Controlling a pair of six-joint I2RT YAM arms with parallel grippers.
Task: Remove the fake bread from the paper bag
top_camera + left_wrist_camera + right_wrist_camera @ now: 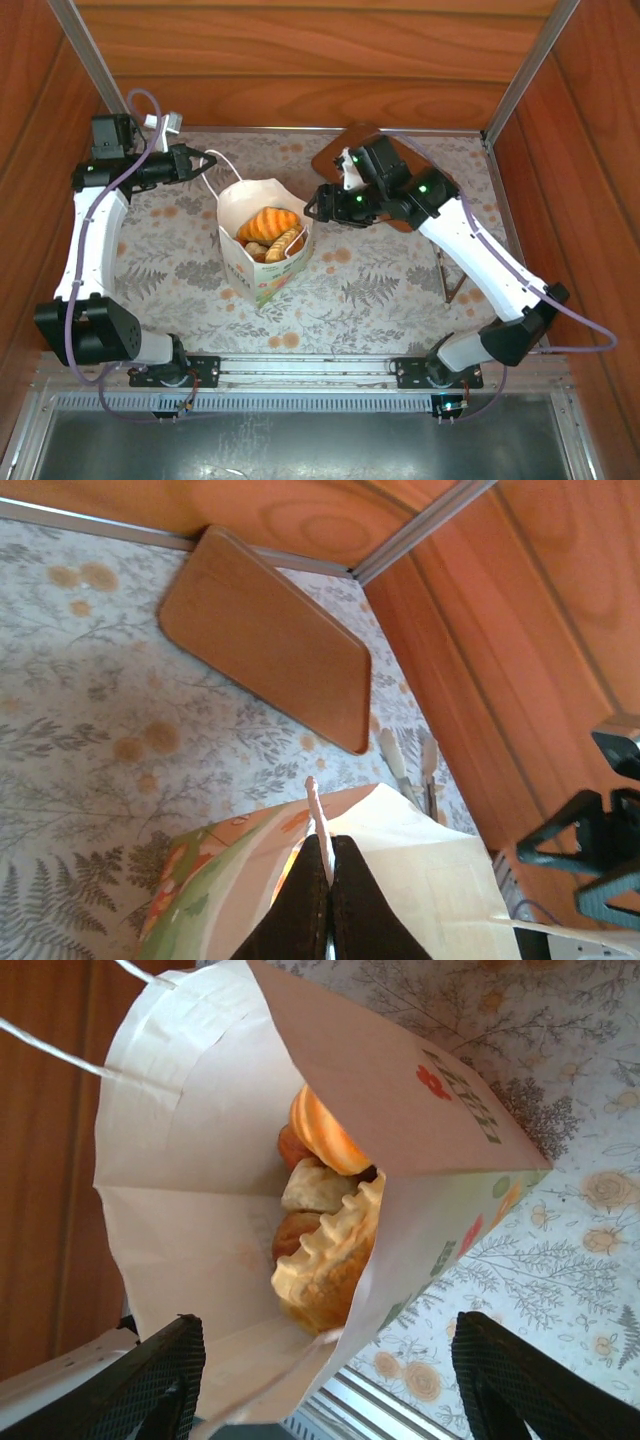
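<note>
From where I stand, the paper bag (262, 268) is up on its base just to the 9 o'clock side of the middle of the flower-print table (170, 250). Its mouth is open to the ceiling, and the fake bread (268, 226) is all inside, heaped well below the rim. The left gripper (207, 160) sits at the bag's 11 o'clock with its jaws pressed fully together on the bag's white string handle (313, 800). Its own camera shows the two dark fingers (300, 915) closed flat against each other, the string poking out past their tips and the bag's printed side just beneath. The right gripper (314, 206) is at the bag's 2 o'clock, close to the rim, jaws spread wide and holding nothing. Through its wrist camera the two fingers (165, 1380) stand either side of the bag's open mouth; whether either one touches the paper I cannot tell. That view looks straight into the bag. An orange-brown piece (325, 1135) lies toward 12 o'clock and a pale ridged roll (325, 1260) toward 6 o'clock below it. A couple of browner pieces are wedged between them against the white inner wall. Two strands of string run off the far rim toward 10 o'clock. A flat brown tray (330, 150) lies at the bag's 1 o'clock near the back wall, partly under the right arm.
</note>
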